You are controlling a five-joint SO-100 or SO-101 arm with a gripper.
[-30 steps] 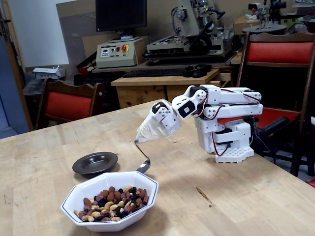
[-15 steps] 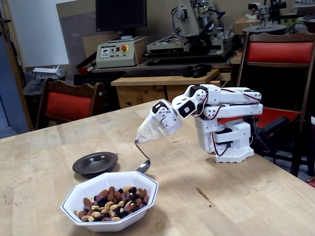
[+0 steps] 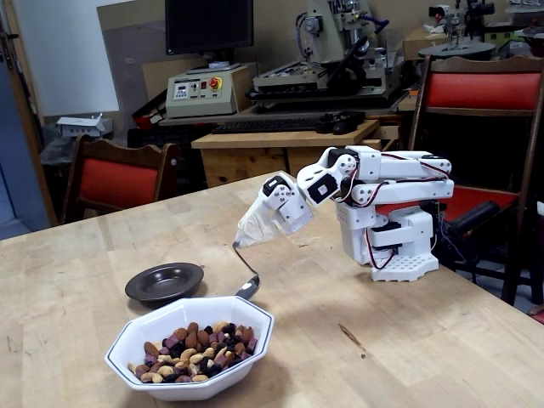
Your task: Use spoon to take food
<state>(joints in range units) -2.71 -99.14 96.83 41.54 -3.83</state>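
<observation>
One spoon point(image 3: 247, 287) hangs just behind the white bowl's point(image 3: 255, 327) far rim.

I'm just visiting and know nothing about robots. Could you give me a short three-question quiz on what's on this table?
1. True or false: the small dark brown round dish holds nuts.
2. Which holds the mixed nuts and raisins: A) white octagonal bowl, B) dark dish?
3. What hangs from the white robot arm's tape-wrapped gripper?

Key: 1. False, it looks empty. 2. A. 3. A small metal spoon with a thin bent handle, behind the bowl's rim.
</observation>
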